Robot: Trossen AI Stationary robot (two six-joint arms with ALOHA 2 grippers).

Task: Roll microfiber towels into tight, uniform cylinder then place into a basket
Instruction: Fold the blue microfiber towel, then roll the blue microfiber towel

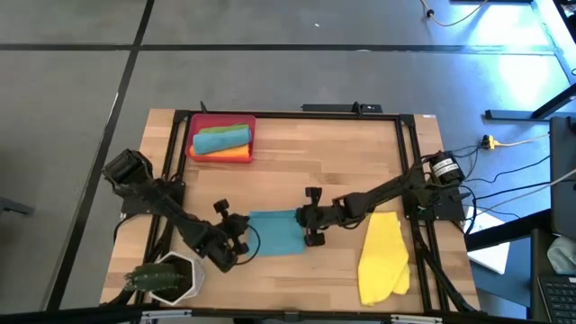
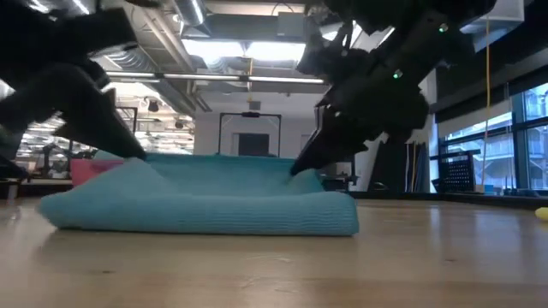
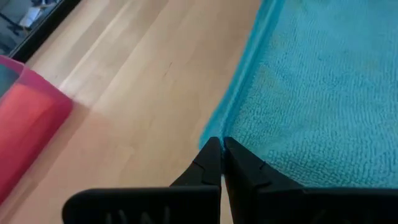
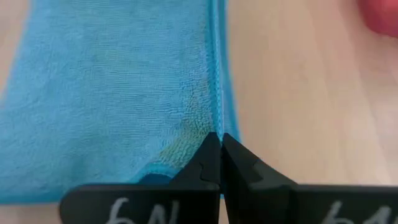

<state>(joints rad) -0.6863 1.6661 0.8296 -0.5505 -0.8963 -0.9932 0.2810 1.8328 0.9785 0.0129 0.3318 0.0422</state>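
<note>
Worktop (image 1: 297, 153), wooden, dark-framed. We list:

- Teal towel (image 1: 274, 233), folded flat at the near middle, between both arms.
- Left gripper (image 1: 241, 243): jaws clenched on the teal towel's left edge.
- Right gripper (image 1: 310, 219): jaws clenched on its right edge.
- Yellow towel (image 1: 384, 256), loose, just right of the teal one.
- Red basket (image 1: 193, 135), far left corner, holding a rolled teal towel (image 1: 221, 139) on an orange towel (image 1: 236, 154).
- White plant pot (image 1: 171, 277), near left corner.
</note>
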